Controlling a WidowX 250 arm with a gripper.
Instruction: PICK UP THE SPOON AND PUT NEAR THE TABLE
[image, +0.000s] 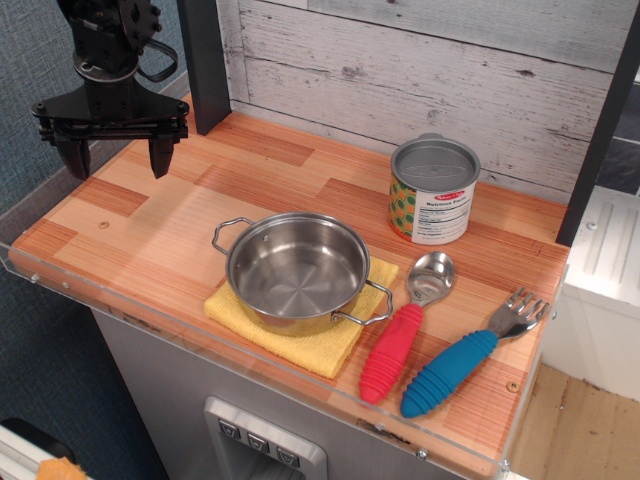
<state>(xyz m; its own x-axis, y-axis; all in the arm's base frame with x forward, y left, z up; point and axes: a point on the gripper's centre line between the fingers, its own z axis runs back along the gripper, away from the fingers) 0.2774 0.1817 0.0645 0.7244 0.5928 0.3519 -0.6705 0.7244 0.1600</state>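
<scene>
The tool is seen wide open and empty at the upper left of the frame. The spoon is laid on the bench at lower right, beside the blue-handled fork.

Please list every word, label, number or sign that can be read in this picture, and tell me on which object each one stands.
"Nutrition Facts": the heading of the white panel on the can, only just legible.
Red brand mark above that panel: too blurred to read.
Small print under the heading: too small to read.
The pot, the yellow cloth, the red-handled spoon, the blue-handled fork, the table and the hand show no text.
</scene>
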